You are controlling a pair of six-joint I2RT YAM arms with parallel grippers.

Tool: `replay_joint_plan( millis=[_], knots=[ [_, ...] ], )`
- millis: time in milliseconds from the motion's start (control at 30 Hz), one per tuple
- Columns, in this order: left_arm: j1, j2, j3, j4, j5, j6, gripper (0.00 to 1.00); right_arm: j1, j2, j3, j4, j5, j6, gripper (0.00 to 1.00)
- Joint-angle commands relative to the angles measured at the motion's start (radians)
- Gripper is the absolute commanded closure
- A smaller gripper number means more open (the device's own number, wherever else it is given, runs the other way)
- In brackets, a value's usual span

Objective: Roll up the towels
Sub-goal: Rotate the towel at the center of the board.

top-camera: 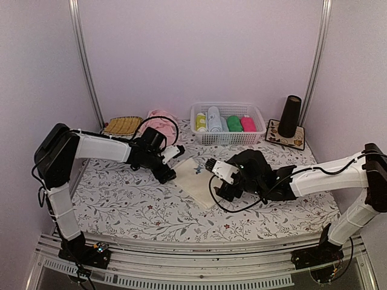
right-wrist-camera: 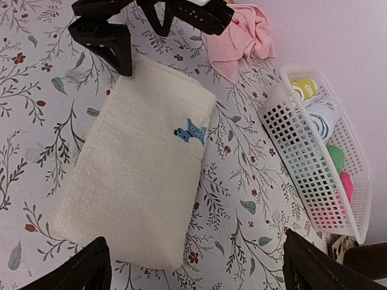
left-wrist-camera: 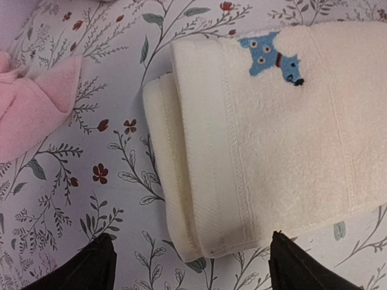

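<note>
The cream towel point(top-camera: 196, 175) lies folded flat mid-table, a small blue dog stitched on it point(left-wrist-camera: 272, 57). My left gripper point(top-camera: 171, 164) stands open at its left end; in the left wrist view the folded corner point(left-wrist-camera: 205, 235) lies between the dark fingertips point(left-wrist-camera: 91, 266), untouched. My right gripper point(top-camera: 211, 178) is open at the towel's right side, and its fingers point(right-wrist-camera: 78, 272) straddle the towel's near end point(right-wrist-camera: 145, 181) and bare cloth. The pink towel point(top-camera: 158, 121) sits crumpled at the back left, also seen as a pink towel point(right-wrist-camera: 242, 33) beyond the left gripper point(right-wrist-camera: 130, 27).
A white basket point(top-camera: 261, 121) at the back holds yellow-green, light blue, green and magenta rolls. A woven mat point(top-camera: 123, 125) lies beside the pink towel. A black cone point(top-camera: 290, 116) stands on a patterned coaster at the back right. A floral cloth covers the table.
</note>
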Motion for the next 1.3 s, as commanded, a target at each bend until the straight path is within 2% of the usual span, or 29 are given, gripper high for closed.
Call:
replay_joint_plan(
  millis=[0, 167, 533, 667, 800, 900, 967, 1100, 1167, 1267],
  knots=[
    [-0.018, 0.014, -0.015, 0.006, -0.025, 0.034, 0.12, -0.001, -0.081, -0.041, 0.053, 0.073, 0.01, 0.01],
    [-0.022, 0.063, 0.004, 0.005, -0.095, 0.034, 0.13, -0.001, -0.143, -0.064, 0.078, 0.151, 0.044, 0.01],
    [-0.003, 0.187, 0.084, 0.088, -0.32, 0.059, 0.14, -0.001, -0.262, -0.124, 0.127, 0.144, 0.092, 0.01],
    [0.014, 0.263, 0.196, 0.091, -0.342, 0.058, 0.14, -0.001, -0.278, -0.136, 0.131, 0.114, 0.072, 0.01],
    [0.019, 0.283, 0.257, 0.101, -0.348, 0.049, 0.09, 0.0, -0.239, -0.136, 0.118, 0.027, 0.001, 0.0],
    [0.027, 0.206, 0.228, 0.11, -0.319, 0.039, 0.04, 0.01, -0.162, -0.121, 0.122, -0.028, -0.064, 0.04],
    [0.037, 0.126, 0.175, 0.119, -0.267, 0.039, 0.03, 0.031, -0.099, -0.115, 0.145, -0.034, -0.13, 0.08],
    [0.04, -0.109, -0.037, 0.233, -0.134, 0.097, 0.03, 0.069, 0.029, -0.106, 0.218, -0.013, -0.318, 0.11],
    [0.038, -0.203, -0.147, 0.295, -0.034, 0.125, 0.03, 0.071, 0.082, -0.086, 0.236, -0.024, -0.361, 0.15],
    [0.019, -0.29, -0.278, 0.319, 0.106, 0.167, 0.03, 0.071, 0.134, -0.077, 0.264, -0.065, -0.424, 0.17]
  ],
)
